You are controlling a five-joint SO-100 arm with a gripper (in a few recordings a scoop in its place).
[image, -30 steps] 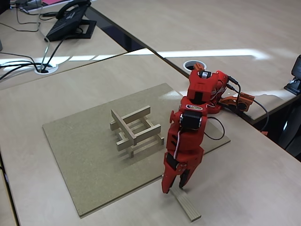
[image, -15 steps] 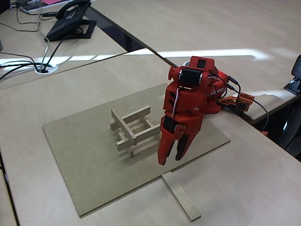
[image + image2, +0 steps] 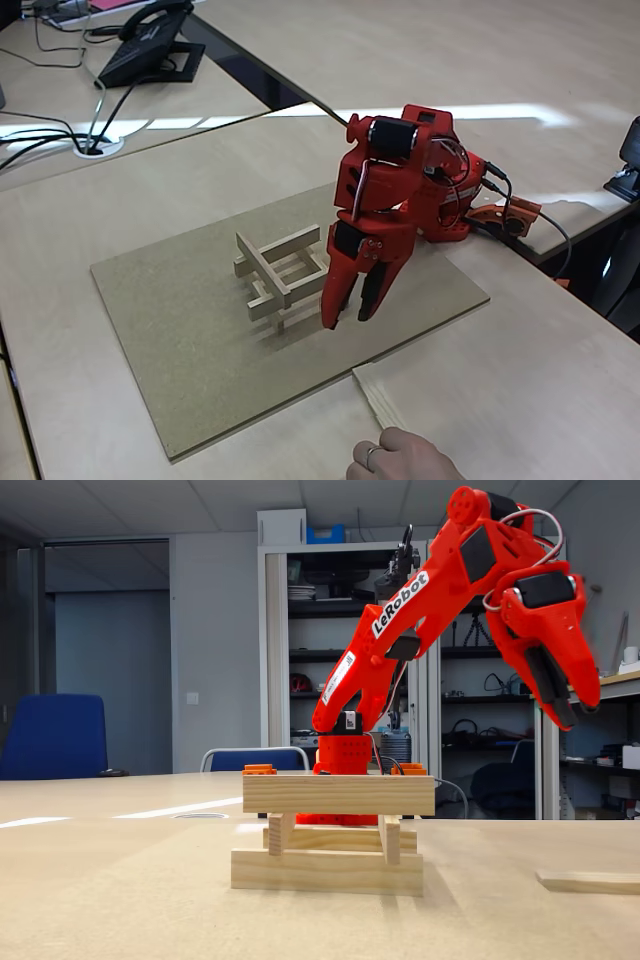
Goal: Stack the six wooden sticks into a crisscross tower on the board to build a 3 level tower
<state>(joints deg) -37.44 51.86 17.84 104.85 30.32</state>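
The tower (image 3: 285,275) stands on the tan board (image 3: 180,340): two pale sticks at the bottom, two across them, and one stick (image 3: 262,268) on top at the left. The other fixed view shows that top stick (image 3: 338,794) end-on to the layers below. One more stick (image 3: 375,398) lies flat on the desk just off the board's front edge, and a person's hand (image 3: 405,458) rests on its near end. It also shows as a low bar (image 3: 590,882). My red gripper (image 3: 345,315) hangs open and empty, fingertips down, just right of the tower and above the board (image 3: 565,705).
The arm's base (image 3: 450,215) sits at the board's far right corner, with an orange clamp and cable beside it. A desk phone (image 3: 150,45) and cables lie far back left. Bare board lies left of and in front of the tower.
My gripper rose off the loose stick on the desk without it and swung left and back toward the tower. A hand came in at the bottom edge onto that stick.
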